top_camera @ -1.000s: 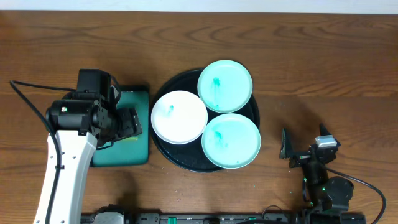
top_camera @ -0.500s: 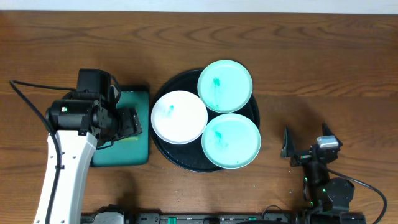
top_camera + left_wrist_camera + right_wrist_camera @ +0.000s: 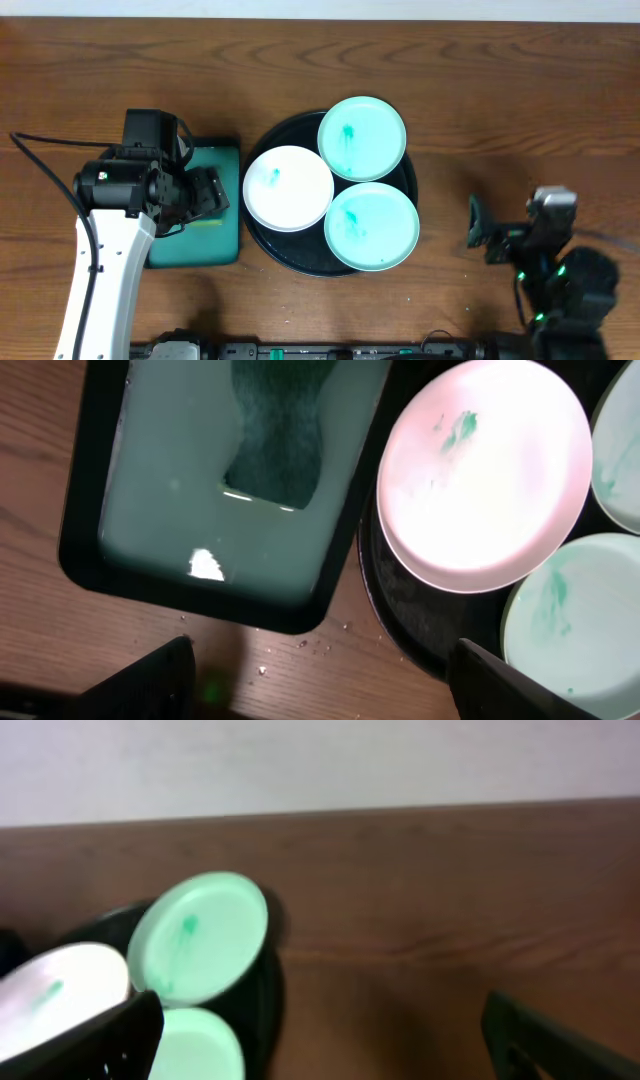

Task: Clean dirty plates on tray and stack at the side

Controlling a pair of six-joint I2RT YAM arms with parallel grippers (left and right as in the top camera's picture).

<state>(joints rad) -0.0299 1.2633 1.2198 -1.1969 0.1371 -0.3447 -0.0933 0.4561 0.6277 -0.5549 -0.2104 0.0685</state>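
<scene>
The black tray (image 3: 290, 250) holds three plates: a white one (image 3: 288, 188) at the left, a mint one (image 3: 362, 138) at the back and a mint one (image 3: 371, 226) at the front, each with teal smears. My left gripper (image 3: 205, 195) is open and empty over the teal-green tray's right side. In the left wrist view (image 3: 320, 695) that tray lies ahead, with the white plate (image 3: 480, 470) ahead to the right. My right gripper (image 3: 505, 232) is open and empty, right of the black tray. In the right wrist view (image 3: 320, 1050) the plates (image 3: 200, 935) lie ahead to the left.
A rectangular teal-green tray (image 3: 195, 240) with a dark rim lies left of the black tray. It holds cloudy liquid and a dark green sponge (image 3: 280, 430). Small crumbs or droplets (image 3: 300, 645) dot the wood between the two trays.
My right arm has moved right and risen, looking larger and blurred in the overhead view. The left arm and the plates have not moved.
</scene>
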